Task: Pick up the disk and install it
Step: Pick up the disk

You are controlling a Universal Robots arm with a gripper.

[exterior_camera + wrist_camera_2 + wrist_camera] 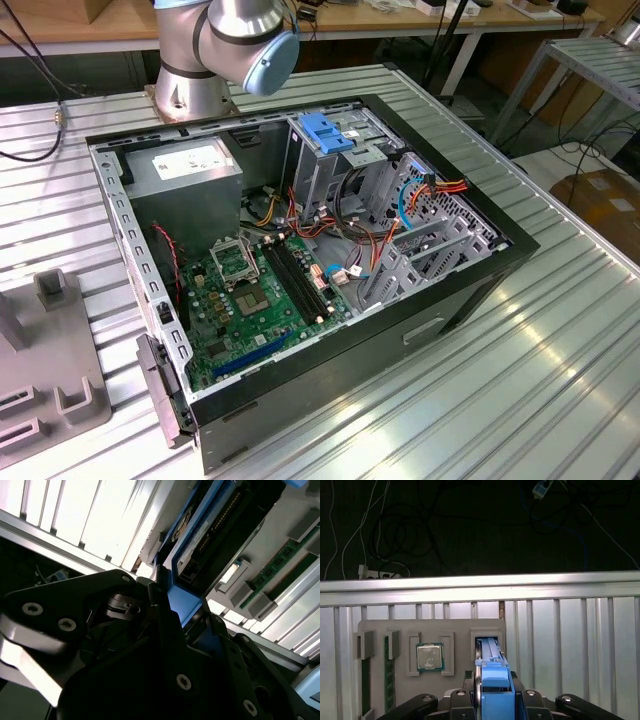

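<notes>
Clamping the disk [490,655], gripper [494,700] hangs over grey tray [455,627] — processor [429,656] seated in it

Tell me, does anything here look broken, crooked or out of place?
Nothing stands out. The dark hard drive with blue plastic side rails stands straight in its slot of the grey holder tray, the black pincer closed squarely on it. The open black computer case looks undamaged.

We saw a ribbed metal table [560,340]; on it stood an open computer case [440,320], the arm's base [190,95] just beside it, and a grey tray [85,360] nearby.
</notes>
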